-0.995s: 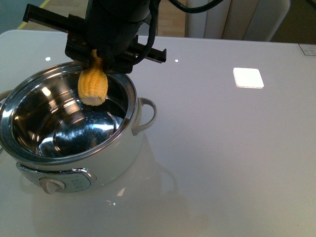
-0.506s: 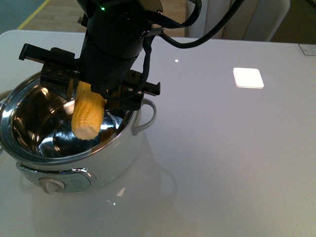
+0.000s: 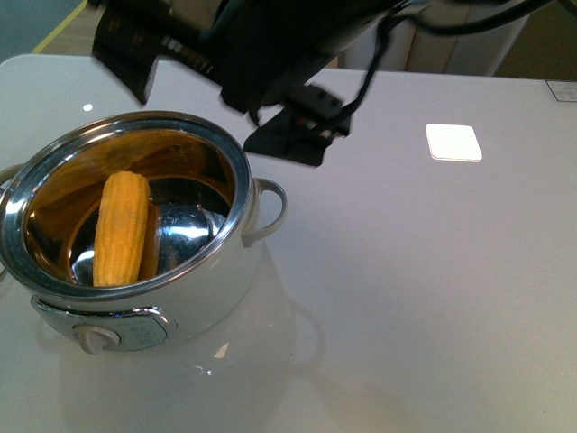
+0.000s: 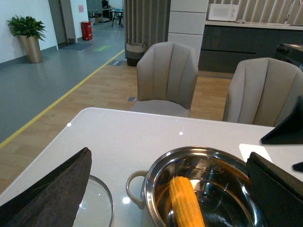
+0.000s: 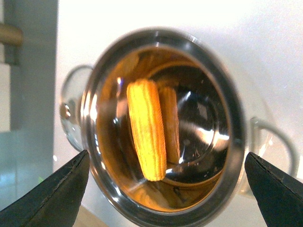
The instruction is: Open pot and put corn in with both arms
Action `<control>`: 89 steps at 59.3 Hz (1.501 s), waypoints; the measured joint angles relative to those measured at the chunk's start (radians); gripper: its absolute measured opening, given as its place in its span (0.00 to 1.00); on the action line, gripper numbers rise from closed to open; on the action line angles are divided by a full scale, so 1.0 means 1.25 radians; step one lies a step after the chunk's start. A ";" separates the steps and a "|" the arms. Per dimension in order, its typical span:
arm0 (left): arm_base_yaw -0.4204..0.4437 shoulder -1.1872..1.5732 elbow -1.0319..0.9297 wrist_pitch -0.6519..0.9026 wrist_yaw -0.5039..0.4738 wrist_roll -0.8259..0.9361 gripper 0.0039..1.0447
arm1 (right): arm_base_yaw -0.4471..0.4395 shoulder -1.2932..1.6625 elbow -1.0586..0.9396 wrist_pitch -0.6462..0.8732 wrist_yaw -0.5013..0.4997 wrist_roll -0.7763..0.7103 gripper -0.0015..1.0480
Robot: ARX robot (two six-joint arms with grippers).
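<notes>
Near the left edge of the glossy white bench (image 3: 406,271) stands the large round white electric pot with a shiny steel interior (image 3: 236,194), uncovered, its white loop handle pointing toward the middle of the bench and its control knob facing the front edge. Inside it the yellow corn cob with rows of kernels (image 3: 121,228) lies flat on the steel bottom, toward the pot's left wall, its length running from the front of the pot to the back; nothing touches it. In the left wrist view a clear glass lid (image 4: 97,205) rests on the bench just beside the pot's handle. Above the far rim of the pot hangs a black robot arm with a bulky housing (image 3: 279,50), blurred in the front view. The right fingers (image 5: 170,189) are spread wide and empty, one dark tip at each side of the pot in the right wrist view. The left fingers (image 4: 165,198) are likewise spread wide apart and hold nothing. Further right, a small white square patch (image 3: 453,142) shows on the bench top.
</notes>
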 joint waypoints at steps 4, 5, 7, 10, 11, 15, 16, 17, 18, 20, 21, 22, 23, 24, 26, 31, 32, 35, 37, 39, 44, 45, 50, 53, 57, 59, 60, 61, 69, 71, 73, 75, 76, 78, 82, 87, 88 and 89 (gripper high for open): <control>0.000 0.000 0.000 0.000 0.000 0.000 0.94 | -0.050 -0.098 -0.083 0.044 0.001 0.007 0.92; 0.000 0.000 0.000 0.000 0.000 0.000 0.94 | -0.058 -0.113 -0.095 0.047 0.002 0.007 0.92; 0.000 0.000 0.000 0.000 0.000 0.000 0.94 | -0.081 -0.156 -0.129 0.050 0.008 0.006 0.92; 0.000 0.000 0.000 0.000 0.000 0.000 0.94 | -0.118 -0.226 -0.184 0.047 0.022 -0.005 0.92; 0.000 0.000 0.000 0.000 0.000 0.000 0.94 | -0.132 -0.255 -0.205 0.043 0.026 -0.013 0.92; 0.000 0.000 0.000 0.000 0.000 0.000 0.94 | -0.168 -0.335 -0.265 0.031 0.037 -0.039 0.92; 0.000 0.000 0.000 0.000 0.000 0.000 0.94 | -0.178 -0.362 -0.283 0.026 0.039 -0.046 0.92; 0.000 0.000 0.000 0.000 0.000 0.000 0.94 | -0.183 -0.375 -0.291 0.023 0.040 -0.053 0.92; 0.000 0.000 0.000 0.000 0.000 0.000 0.94 | -0.192 -0.400 -0.308 0.020 0.042 -0.063 0.92; 0.000 0.000 0.000 0.000 0.000 0.000 0.94 | -0.207 -0.439 -0.334 0.017 0.043 -0.076 0.92; 0.000 0.000 0.000 0.000 0.000 0.000 0.94 | -0.216 -0.465 -0.350 0.014 0.047 -0.082 0.92; 0.000 0.000 0.000 0.000 0.000 0.000 0.94 | -0.221 -0.479 -0.358 0.011 0.050 -0.086 0.92; 0.000 0.000 0.000 0.000 0.000 0.000 0.94 | -0.229 -0.505 -0.373 0.006 0.057 -0.096 0.92; 0.000 0.000 0.000 0.000 0.000 0.000 0.94 | -0.234 -0.518 -0.381 0.003 0.059 -0.099 0.92; 0.000 0.000 0.000 0.000 0.000 0.000 0.94 | -0.251 -0.569 -0.410 -0.009 0.069 -0.115 0.92; 0.000 0.000 0.000 0.000 0.000 0.000 0.94 | -0.282 -0.663 -0.466 -0.035 0.083 -0.131 0.92; 0.000 0.000 0.000 0.000 0.000 0.000 0.94 | -0.284 -0.672 -0.473 -0.034 0.089 -0.137 0.91; 0.000 0.000 0.000 0.000 -0.001 0.000 0.94 | -0.281 -0.711 -0.546 0.104 0.197 -0.219 0.85; 0.000 0.000 0.000 0.000 0.001 0.000 0.94 | -0.283 -0.727 -0.593 0.211 0.252 -0.282 0.80; 0.000 0.000 0.000 0.000 0.000 0.000 0.94 | -0.287 -0.740 -0.636 0.307 0.291 -0.345 0.75; 0.000 0.000 0.000 0.000 0.000 0.000 0.94 | -0.312 -0.776 -0.731 0.486 0.304 -0.490 0.60; 0.000 0.000 0.000 0.000 0.000 0.000 0.94 | -0.315 -0.781 -0.737 0.495 0.302 -0.501 0.58; 0.000 0.000 0.000 0.000 0.000 0.000 0.94 | -0.334 -0.820 -0.780 0.517 0.280 -0.554 0.45; 0.000 0.000 0.000 0.000 0.000 0.000 0.94 | -0.345 -0.843 -0.803 0.517 0.266 -0.572 0.37; 0.000 0.000 0.000 0.000 0.000 0.000 0.94 | -0.362 -0.869 -0.831 0.516 0.253 -0.586 0.25; 0.000 0.000 0.000 0.000 0.000 0.000 0.94 | -0.368 -0.881 -0.843 0.515 0.247 -0.589 0.20; 0.000 0.000 0.000 0.000 0.000 0.000 0.94 | -0.373 -0.889 -0.850 0.514 0.243 -0.591 0.17; 0.000 0.000 0.000 0.000 0.000 0.000 0.94 | -0.377 -0.897 -0.856 0.512 0.240 -0.592 0.13; 0.000 0.000 0.000 0.000 0.000 0.000 0.94 | -0.399 -0.953 -0.891 0.494 0.219 -0.602 0.02; 0.000 0.000 0.000 0.000 0.000 0.000 0.94 | -0.405 -0.969 -0.901 0.486 0.212 -0.603 0.02; 0.000 0.000 0.000 0.000 0.000 0.000 0.94 | -0.410 -0.981 -0.907 0.481 0.207 -0.603 0.02; 0.000 0.000 0.000 0.000 0.000 0.000 0.94 | -0.425 -0.994 -0.914 0.473 0.179 -0.604 0.02; 0.000 0.000 0.000 0.000 0.000 0.000 0.94 | -0.440 -1.003 -0.919 0.468 0.157 -0.605 0.02; 0.000 0.000 0.000 0.000 0.000 0.000 0.94 | -0.458 -1.017 -0.924 0.461 0.142 -0.605 0.02; 0.000 0.000 0.000 0.000 0.000 0.000 0.94 | -0.480 -1.045 -0.936 0.445 0.142 -0.605 0.02; 0.000 0.000 0.000 0.000 0.000 0.000 0.94 | -0.482 -1.079 -0.948 0.423 0.136 -0.605 0.02; 0.000 0.000 0.000 0.000 0.000 0.000 0.94 | -0.482 -1.091 -0.951 0.415 0.136 -0.605 0.02; 0.000 0.000 0.000 0.000 0.000 0.000 0.94 | -0.482 -1.098 -0.954 0.410 0.136 -0.605 0.02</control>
